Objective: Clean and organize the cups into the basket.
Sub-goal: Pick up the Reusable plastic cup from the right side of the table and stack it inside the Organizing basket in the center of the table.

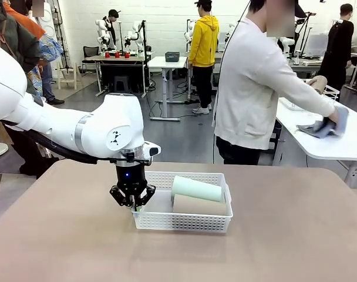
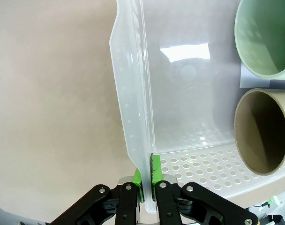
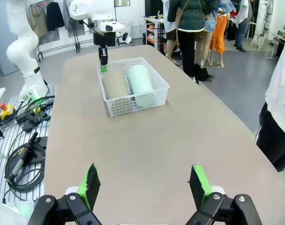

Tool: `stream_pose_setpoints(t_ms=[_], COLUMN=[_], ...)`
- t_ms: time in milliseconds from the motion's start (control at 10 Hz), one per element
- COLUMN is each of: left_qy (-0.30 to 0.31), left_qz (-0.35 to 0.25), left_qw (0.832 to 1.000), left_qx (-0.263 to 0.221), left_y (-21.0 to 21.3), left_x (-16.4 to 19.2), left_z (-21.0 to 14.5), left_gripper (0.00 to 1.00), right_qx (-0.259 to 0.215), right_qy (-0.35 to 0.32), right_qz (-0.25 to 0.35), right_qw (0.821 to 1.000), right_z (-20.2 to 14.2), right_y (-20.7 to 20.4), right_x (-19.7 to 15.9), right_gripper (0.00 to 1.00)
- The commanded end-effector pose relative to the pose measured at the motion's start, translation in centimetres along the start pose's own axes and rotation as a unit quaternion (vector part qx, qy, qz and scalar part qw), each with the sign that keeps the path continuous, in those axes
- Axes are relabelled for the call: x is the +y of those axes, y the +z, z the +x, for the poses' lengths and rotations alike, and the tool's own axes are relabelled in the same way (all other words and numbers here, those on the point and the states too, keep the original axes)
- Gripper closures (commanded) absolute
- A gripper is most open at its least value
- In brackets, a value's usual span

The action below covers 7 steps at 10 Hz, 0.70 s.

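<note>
The right claw [image 3: 145,183] hangs wide open over the right side of the table [image 1: 284,247], holding nothing; the left claw [image 1: 134,204] is clenched on the thin wall of the white basket [image 1: 184,222] at its near left corner, one green pad on each side. Two cups lie on their sides in the basket, touching; the tan cup [image 1: 199,205] is nearer, the mint green cup [image 1: 196,188] just behind it. They look light, hard and smooth, so they might roll or slip; the middle looks like the best place to hold. The basket looks bendy. Far off, a person [image 1: 255,82] wipes with a blue cloth [image 1: 322,126].
</note>
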<state>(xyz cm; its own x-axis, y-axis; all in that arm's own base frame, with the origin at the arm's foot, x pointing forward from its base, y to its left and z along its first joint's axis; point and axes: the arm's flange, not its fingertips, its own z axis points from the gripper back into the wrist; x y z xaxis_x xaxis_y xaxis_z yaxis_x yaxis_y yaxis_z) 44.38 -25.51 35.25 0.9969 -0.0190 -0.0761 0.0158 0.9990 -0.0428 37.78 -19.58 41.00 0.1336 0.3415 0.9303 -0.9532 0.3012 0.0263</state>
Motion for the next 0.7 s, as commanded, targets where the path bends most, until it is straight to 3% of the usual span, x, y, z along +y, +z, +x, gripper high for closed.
stream_pose_setpoints(t_ms=[0, 600], left_qy=[0.0, 0.0], left_qz=[0.001, 0.001], left_qw=[1.0, 1.0], left_qx=[0.002, 0.002], left_y=[0.1, 0.1], left_x=[-0.06, -0.06], left_z=[-0.06, -0.06], left_gripper=[1.0, 1.0], right_qx=[0.008, 0.008], right_qy=[-0.004, -0.004], right_qz=[-0.003, -0.003], right_qw=[1.0, 1.0], right_z=[0.23, 0.23], right_y=[0.0, 0.0], right_x=[0.19, 0.19], right_gripper=[0.0, 0.0])
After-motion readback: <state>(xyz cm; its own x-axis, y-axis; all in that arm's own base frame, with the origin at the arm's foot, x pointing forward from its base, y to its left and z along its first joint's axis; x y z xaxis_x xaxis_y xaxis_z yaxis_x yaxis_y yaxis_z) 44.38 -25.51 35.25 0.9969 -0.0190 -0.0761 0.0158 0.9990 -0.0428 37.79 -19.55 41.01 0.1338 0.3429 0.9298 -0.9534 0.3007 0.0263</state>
